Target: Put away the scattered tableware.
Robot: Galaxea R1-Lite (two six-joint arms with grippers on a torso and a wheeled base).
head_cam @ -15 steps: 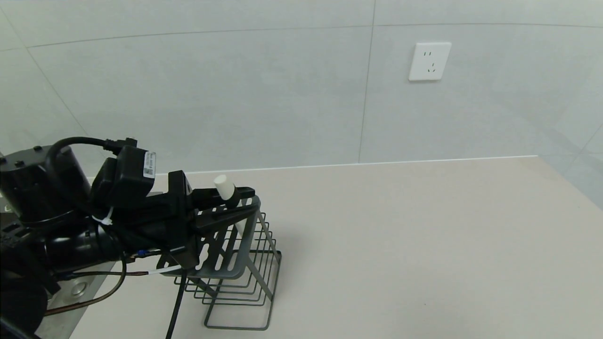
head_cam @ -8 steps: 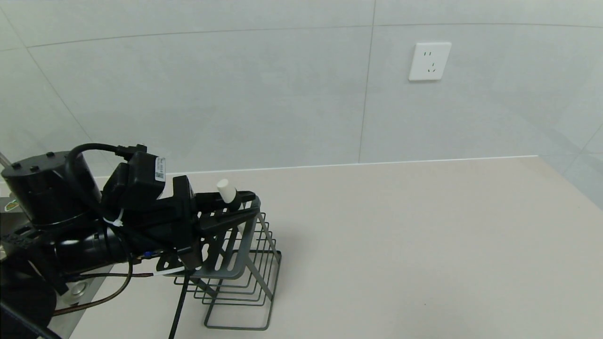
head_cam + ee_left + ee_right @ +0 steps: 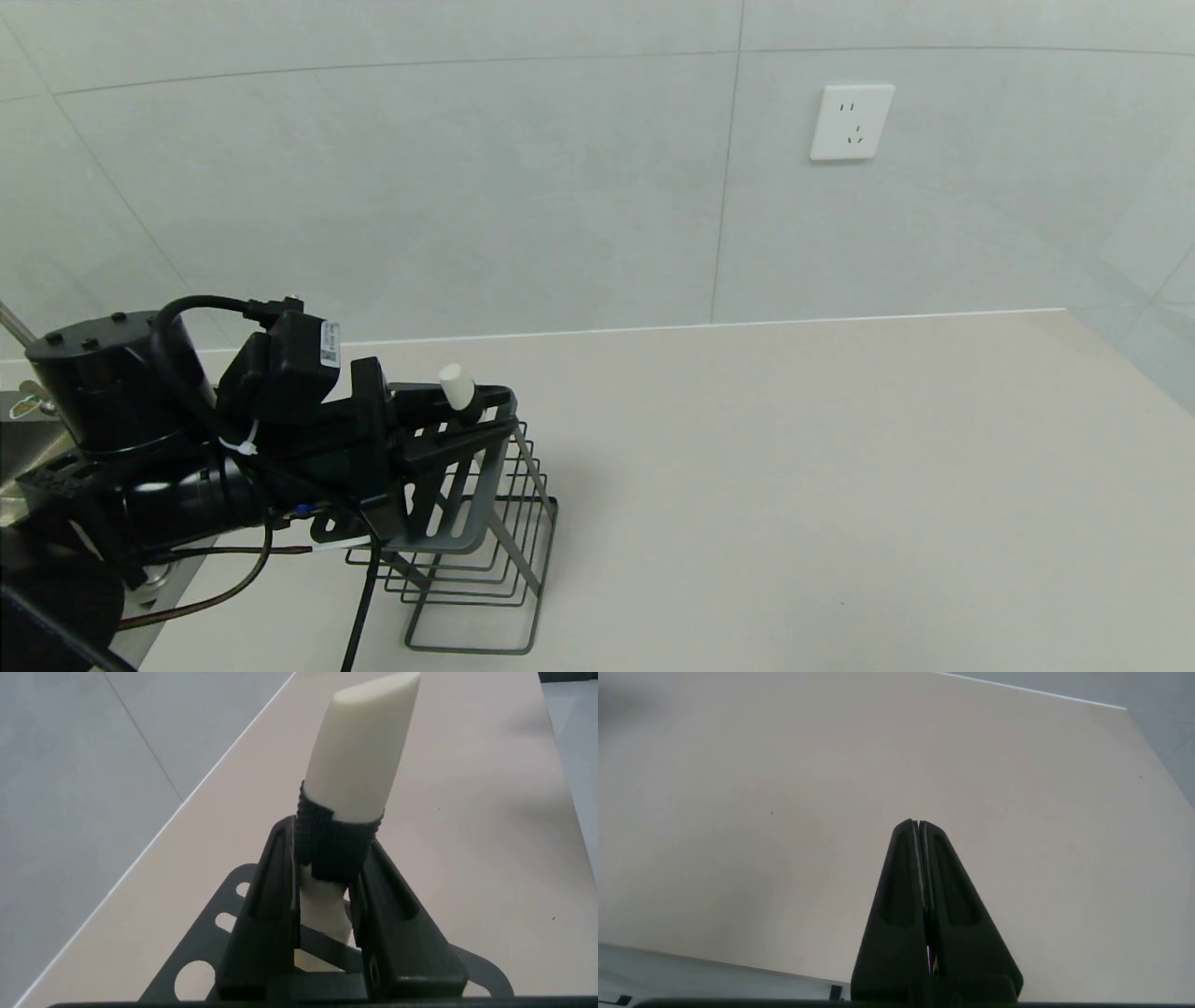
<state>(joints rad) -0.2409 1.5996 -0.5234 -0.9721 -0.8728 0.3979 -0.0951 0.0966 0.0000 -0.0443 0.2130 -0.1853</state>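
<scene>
A white-handled utensil (image 3: 456, 385) stands upright over the wire rack (image 3: 485, 569) at the counter's left. My left gripper (image 3: 464, 413) is shut on its handle (image 3: 360, 756), just above the rack's grey perforated holder (image 3: 450, 527). The utensil's lower end is hidden behind the fingers and the holder (image 3: 201, 971). In the right wrist view, my right gripper (image 3: 920, 829) is shut with nothing in it, above bare beige counter (image 3: 766, 812).
The beige counter (image 3: 840, 485) stretches wide to the right of the rack, ending at an edge on the far right. A tiled wall with a white socket (image 3: 850, 121) backs it. A metal sink edge (image 3: 23, 448) lies at the far left.
My left arm has shifted a little to the right and down, carrying the white-handled utensil lower into the rack's holder. The rack has stayed put.
</scene>
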